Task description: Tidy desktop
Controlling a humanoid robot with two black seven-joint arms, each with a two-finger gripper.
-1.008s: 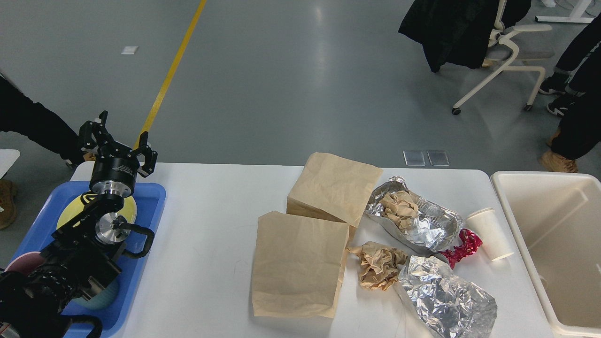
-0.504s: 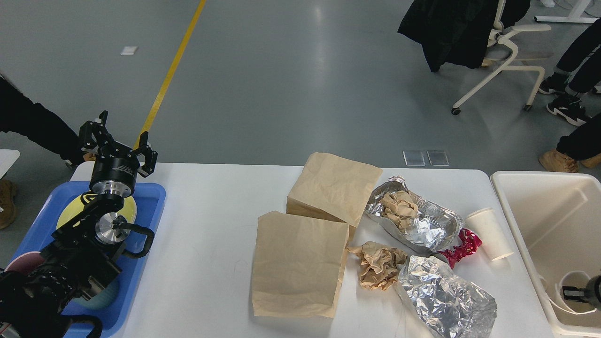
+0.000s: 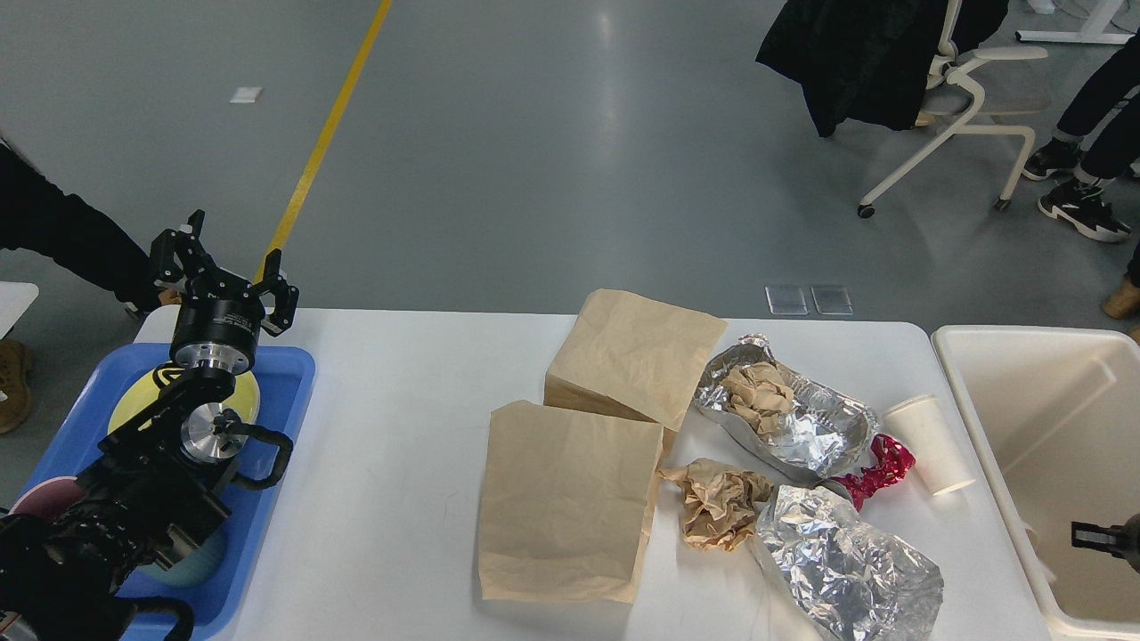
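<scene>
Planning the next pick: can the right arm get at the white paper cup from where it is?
Probably yes. The right pincer shows only at the frame's right edge, over the cream bin. The white paper cup lies on its side on the desktop beside that bin, with only red foil on its far side.

My left gripper (image 3: 223, 267) hangs with its fingers spread over the far end of the blue tray (image 3: 285, 392). Well to its right on the desktop (image 3: 401, 463) lie two paper bags (image 3: 570, 499), crumpled foil (image 3: 846, 570) and a cup (image 3: 931, 443). Only a dark bit of my right gripper (image 3: 1104, 537) shows, over the cream bin (image 3: 1051, 418).
</scene>
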